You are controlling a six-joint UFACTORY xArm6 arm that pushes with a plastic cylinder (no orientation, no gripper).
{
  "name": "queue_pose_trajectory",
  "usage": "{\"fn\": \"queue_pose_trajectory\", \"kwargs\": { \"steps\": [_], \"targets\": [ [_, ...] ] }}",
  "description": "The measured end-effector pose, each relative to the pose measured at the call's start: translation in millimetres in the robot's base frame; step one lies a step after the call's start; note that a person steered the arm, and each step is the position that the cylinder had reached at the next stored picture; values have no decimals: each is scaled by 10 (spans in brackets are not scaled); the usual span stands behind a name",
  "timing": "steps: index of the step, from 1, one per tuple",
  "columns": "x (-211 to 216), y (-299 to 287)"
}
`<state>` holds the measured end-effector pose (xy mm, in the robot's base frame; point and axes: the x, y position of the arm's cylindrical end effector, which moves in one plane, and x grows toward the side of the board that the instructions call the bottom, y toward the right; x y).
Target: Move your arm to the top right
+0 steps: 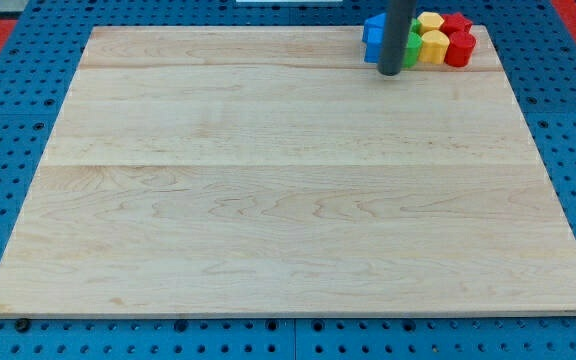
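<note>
Up at one o'clock on the wooden board [268, 200], our tip [390, 72] sits touching the clustered blue [372, 33], green [432, 46], yellow [429, 21] and red blocks [458, 45]; no jaws exist on this rod, so we judge the reach nearly done, needing only a short slide toward two o'clock.

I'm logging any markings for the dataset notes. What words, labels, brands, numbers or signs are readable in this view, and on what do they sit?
None: no readable text shows anywhere.
The wooden board is bare grain.
The blue block, yellow block, green block and red blocks at the view's top right carry no marks.
The rod above my tip is plain dark.
The blue pegboard has only holes.
</note>
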<state>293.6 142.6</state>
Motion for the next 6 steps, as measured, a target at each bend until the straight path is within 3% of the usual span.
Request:
{"fn": "queue_pose_trajectory", "kwargs": {
  "steps": [2,3,4,6],
  "targets": [
    [142,1112],
    [-151,1611],
    [-939,1662],
    [-1025,1621]
  ]
}}
